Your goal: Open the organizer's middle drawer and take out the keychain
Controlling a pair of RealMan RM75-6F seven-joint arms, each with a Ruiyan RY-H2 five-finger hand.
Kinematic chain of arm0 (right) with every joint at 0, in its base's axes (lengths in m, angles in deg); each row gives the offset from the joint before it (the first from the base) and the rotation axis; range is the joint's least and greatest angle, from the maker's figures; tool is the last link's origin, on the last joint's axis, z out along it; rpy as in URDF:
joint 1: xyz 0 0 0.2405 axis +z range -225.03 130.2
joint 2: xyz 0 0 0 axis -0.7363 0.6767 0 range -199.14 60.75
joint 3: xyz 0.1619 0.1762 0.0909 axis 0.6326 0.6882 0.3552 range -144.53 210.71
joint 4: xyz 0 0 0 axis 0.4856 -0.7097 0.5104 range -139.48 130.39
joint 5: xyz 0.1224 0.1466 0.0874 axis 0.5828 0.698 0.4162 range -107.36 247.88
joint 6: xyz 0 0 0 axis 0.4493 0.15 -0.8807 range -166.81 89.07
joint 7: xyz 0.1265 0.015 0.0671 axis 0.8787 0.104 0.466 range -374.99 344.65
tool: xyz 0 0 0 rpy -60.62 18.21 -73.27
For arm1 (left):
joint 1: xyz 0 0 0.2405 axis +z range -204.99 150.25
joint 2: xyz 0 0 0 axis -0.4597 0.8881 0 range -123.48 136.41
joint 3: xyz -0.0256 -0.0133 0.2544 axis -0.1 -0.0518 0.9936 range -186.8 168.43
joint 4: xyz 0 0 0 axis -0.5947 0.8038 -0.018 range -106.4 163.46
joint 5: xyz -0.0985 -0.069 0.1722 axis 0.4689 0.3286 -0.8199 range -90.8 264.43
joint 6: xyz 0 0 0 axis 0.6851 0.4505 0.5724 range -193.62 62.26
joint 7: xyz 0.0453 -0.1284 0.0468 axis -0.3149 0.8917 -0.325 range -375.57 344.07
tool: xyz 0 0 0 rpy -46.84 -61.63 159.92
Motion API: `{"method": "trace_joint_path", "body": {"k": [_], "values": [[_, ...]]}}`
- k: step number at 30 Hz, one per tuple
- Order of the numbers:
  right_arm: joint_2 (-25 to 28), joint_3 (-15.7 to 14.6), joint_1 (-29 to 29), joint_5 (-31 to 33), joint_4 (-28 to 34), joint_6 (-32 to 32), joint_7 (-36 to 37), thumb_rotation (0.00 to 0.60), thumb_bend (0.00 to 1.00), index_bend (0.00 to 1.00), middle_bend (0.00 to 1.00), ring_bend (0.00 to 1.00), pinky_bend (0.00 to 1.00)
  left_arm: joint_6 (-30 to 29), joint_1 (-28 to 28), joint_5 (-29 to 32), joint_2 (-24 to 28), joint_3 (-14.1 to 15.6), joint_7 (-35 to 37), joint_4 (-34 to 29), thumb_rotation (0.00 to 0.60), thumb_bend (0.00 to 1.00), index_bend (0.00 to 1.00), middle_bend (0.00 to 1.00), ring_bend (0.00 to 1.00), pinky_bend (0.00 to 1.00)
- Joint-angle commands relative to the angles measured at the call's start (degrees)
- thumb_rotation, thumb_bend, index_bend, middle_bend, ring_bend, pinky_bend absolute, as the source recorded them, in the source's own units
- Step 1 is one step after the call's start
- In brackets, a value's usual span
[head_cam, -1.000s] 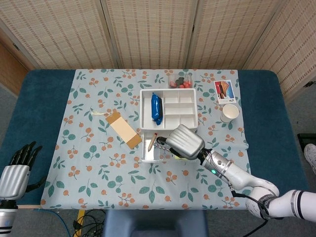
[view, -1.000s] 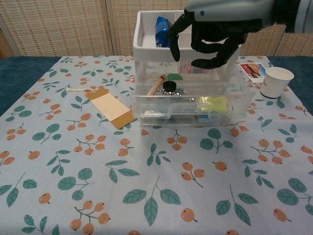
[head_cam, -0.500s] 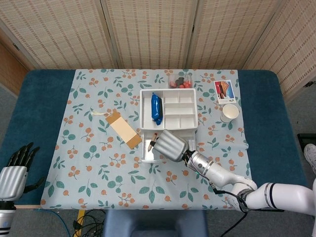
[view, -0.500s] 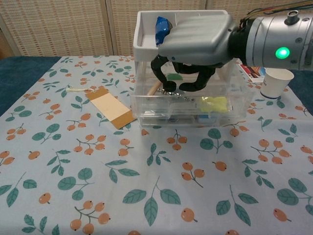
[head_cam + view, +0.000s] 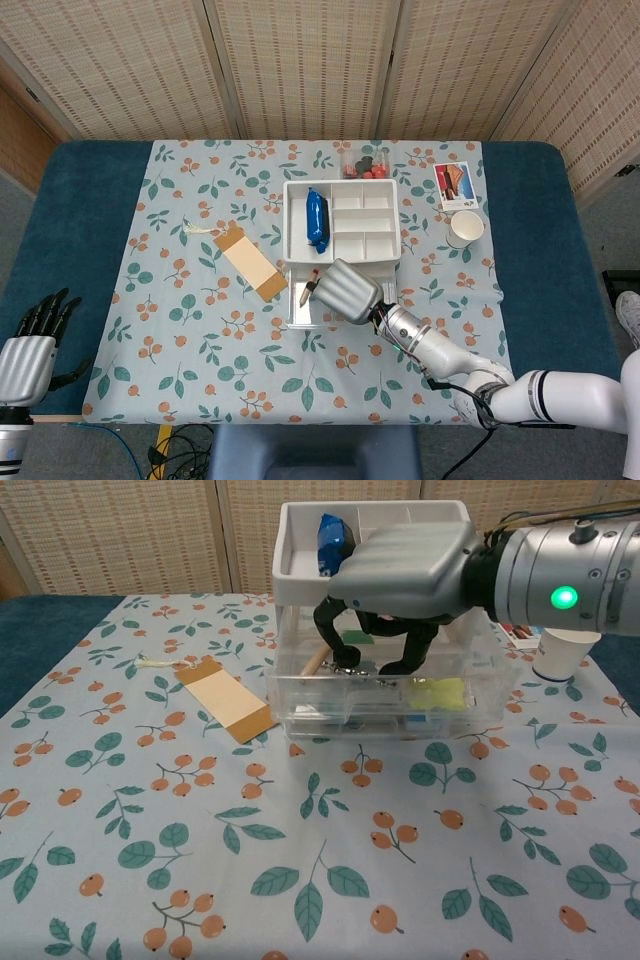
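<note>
The small silver chain keychain [image 5: 362,671] in the clear pulled-out middle drawer [image 5: 385,695] is getting reached now, as the right hand [image 5: 385,580] is dipping lower, fingers curling around but not yet gripping it.

— What stands behind the table [image 5: 560,250]?

— A folding screen [image 5: 300,70] of woven, straw-coloured panels in pale frames, running across the whole back, well beyond the right hand.

— And the table itself?

— Dark blue top, mostly covered by a pale cloth [image 5: 200,320] printed with green leaves and orange berries.

— The floor?

— Grey floor [image 5: 610,215] shows far out past the right hand; a blue cable [image 5: 110,432] trails by the near edge. The light is even.
</note>
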Motion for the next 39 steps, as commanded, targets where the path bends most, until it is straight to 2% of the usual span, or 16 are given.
{"method": "trace_joint_path", "body": {"k": [1, 12, 22, 33, 39], "values": [[0.0, 0.1, 0.2, 1.6, 0.8, 0.0, 0.0, 0.6, 0.23, 0.41, 0.94, 1.0, 1.0, 0.1, 0.0, 0.0, 0.0, 0.0, 0.0, 0.0, 0.6, 0.21, 0.1, 0.04, 0.02, 0.11], [0.6, 0.7, 1.2, 7.2, 2.5, 0.5, 1.1, 0.6, 0.22, 0.41, 0.94, 1.0, 1.0, 0.7, -0.5, 0.1, -0.1, -0.1, -0.4, -0.2, 0.6, 0.21, 0.1, 0.04, 0.02, 0.11], [0.5, 0.6, 4.1, 15.4, 2.8, -1.1, 0.7, 0.6, 0.22, 0.44, 0.94, 1.0, 1.0, 0.7, -0.7, 0.5, 0.0, -0.6, -0.8, -0.5, 0.6, 0.21, 0.1, 0.04, 0.02, 0.11], [1.2, -0.3, 7.3, 21.8, 2.8, -0.9, -0.6, 0.6, 0.22, 0.45, 0.94, 1.0, 1.0, 1.4, -1.1, 0.7, 0.0, -0.6, -1.0, -0.4, 0.6, 0.21, 0.1, 0.04, 0.02, 0.11], [1.3, -1.2, 8.5, 23.7, 2.9, -0.8, -0.5, 0.6, 0.26, 0.45, 0.94, 1.0, 1.0, 1.5, -1.1, 1.0, -0.1, -0.7, -1.0, -0.3, 0.6, 0.21, 0.1, 0.04, 0.02, 0.11]]}}
